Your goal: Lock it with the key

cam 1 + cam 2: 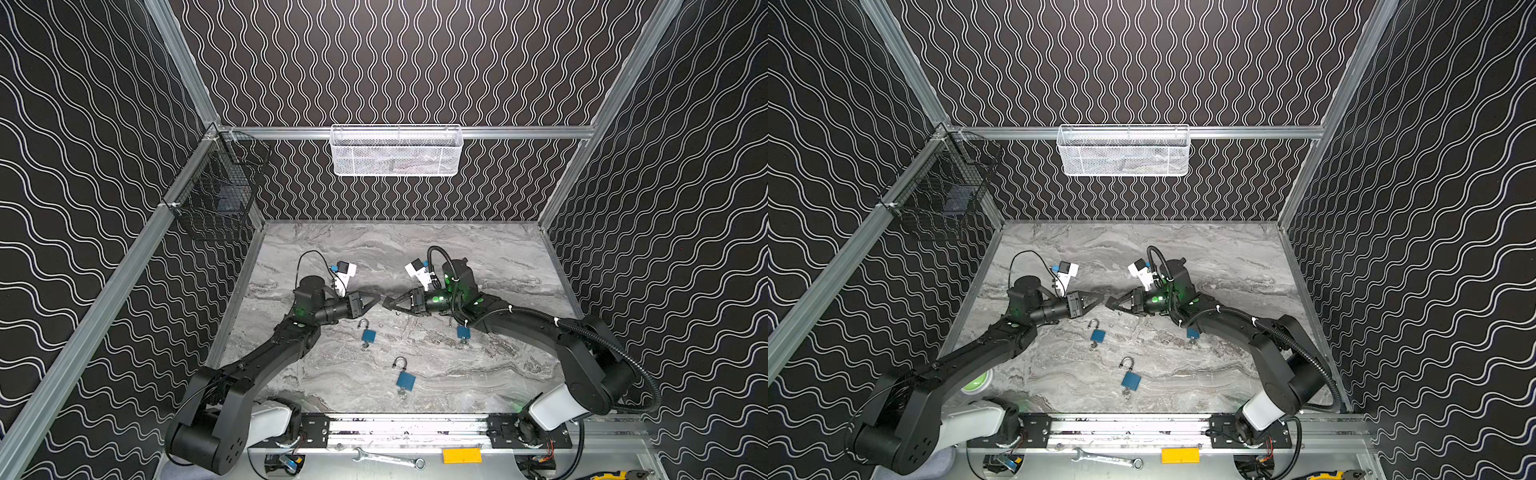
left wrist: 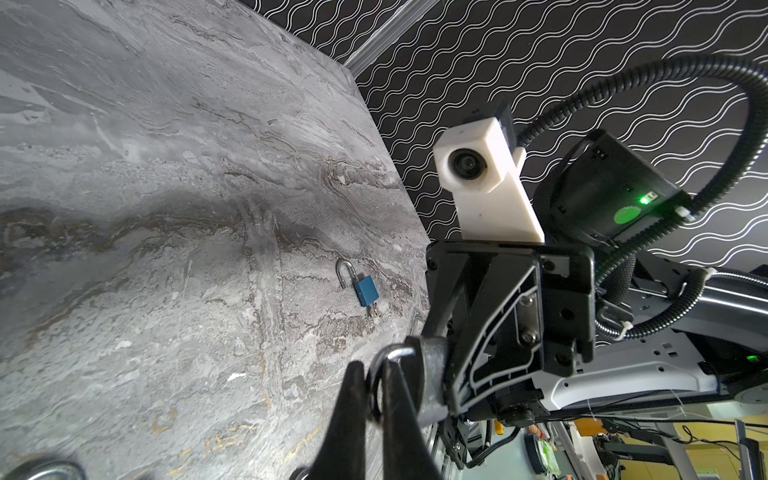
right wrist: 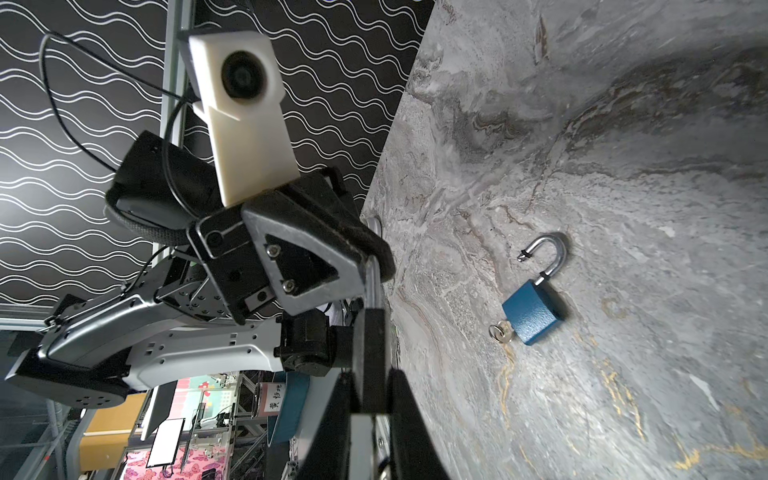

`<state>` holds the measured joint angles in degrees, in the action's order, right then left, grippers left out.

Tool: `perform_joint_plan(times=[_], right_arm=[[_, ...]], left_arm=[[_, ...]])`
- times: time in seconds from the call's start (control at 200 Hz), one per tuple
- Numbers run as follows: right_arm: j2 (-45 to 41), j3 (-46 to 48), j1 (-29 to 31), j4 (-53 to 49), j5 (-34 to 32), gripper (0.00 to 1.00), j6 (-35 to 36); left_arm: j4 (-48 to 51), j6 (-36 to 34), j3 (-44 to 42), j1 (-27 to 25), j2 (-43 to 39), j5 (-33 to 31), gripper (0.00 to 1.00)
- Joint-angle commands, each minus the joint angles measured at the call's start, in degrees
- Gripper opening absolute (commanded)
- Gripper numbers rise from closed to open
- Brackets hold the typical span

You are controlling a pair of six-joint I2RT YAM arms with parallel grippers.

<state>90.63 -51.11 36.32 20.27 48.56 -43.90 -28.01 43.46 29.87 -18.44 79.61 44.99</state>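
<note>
The grey marbled worktop (image 1: 415,257) carries three blue padlocks, all lying flat around its middle and well apart from each other. The left padlock (image 1: 368,336), its shackle swung open, and the right padlock (image 1: 463,332), partly hidden under an arm, lie about level. The near padlock (image 1: 405,379) lies between them, closer to the front edge, its key (image 1: 402,392) at its near end.

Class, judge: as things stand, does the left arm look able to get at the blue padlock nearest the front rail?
Probably not yet. The blue padlock lies uncovered on the table, but the left gripper is shut on a metal loop, while the right gripper clamps a dark block.
</note>
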Motion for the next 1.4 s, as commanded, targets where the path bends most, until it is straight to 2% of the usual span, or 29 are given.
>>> perform_joint_plan(times=[0.0,0.21,0.591,0.956,1.396], right_arm=[[0.6,-1.4,0.2,5.6,0.4,0.00,1.5],[3.1,-3.1,0.2,8.0,0.9,0.00,0.7],[4.5,-5.1,0.1,6.3,1.3,0.00,2.2],[5.0,-4.9,-1.7,8.5,1.6,0.00,0.5],[6.8,-5.6,-1.8,9.2,2.5,0.00,0.1]], left_arm=[[-1.5,2.0,-0.4,-0.5,-0.3,3.4,0.00],[-2.9,3.7,-0.9,-1.7,-1.1,4.1,0.00],[-4.2,5.4,-1.4,-1.9,-1.5,5.8,0.00],[-3.3,5.2,-1.5,-2.0,-1.0,6.9,0.00],[-13.3,10.8,-2.9,-2.3,1.5,9.7,0.00]])
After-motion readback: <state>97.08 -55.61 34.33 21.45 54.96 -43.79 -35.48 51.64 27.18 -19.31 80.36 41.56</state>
